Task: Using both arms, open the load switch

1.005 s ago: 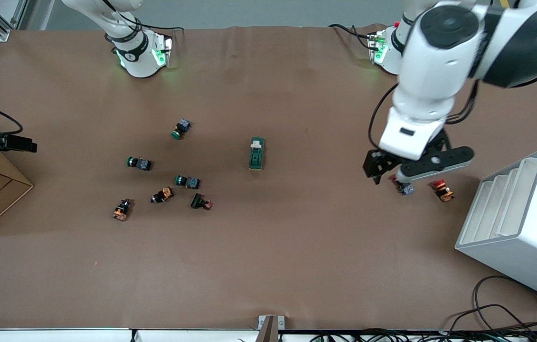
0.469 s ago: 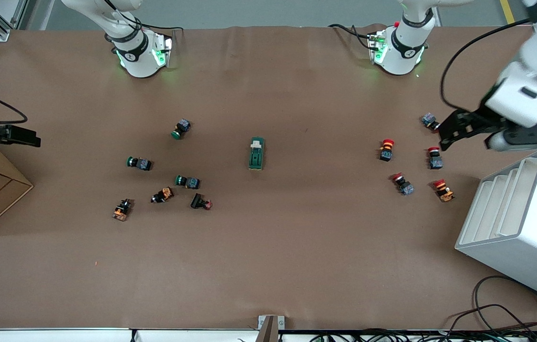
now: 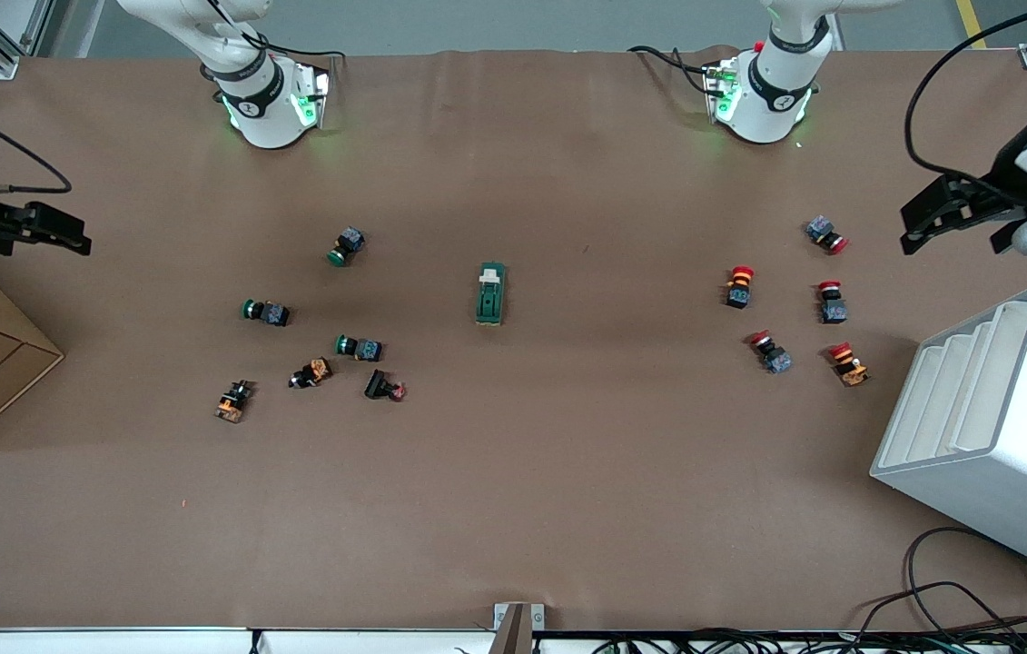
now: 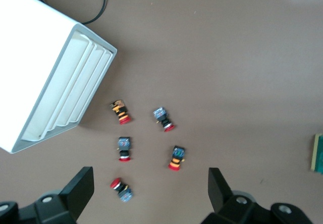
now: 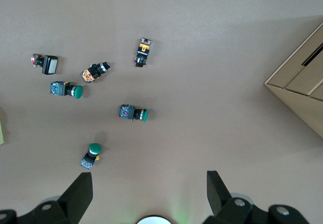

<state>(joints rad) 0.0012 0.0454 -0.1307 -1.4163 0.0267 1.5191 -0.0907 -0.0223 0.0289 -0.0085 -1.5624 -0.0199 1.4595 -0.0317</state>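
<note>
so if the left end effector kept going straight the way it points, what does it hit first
Probably bare table: the left end effector points down between the red push-buttons, over none of them, though depth is unclear.

No readable text anywhere in these views.

Small markings are showing on the black band of the right arm's base [image 3: 251,104] and on the black band of the left arm's base [image 3: 781,91], toward the robots' edge of the table from the load switch [image 3: 490,294], but they are too small to make out as letters or numbers; nothing on the load switch itself is reading as a label.
</note>
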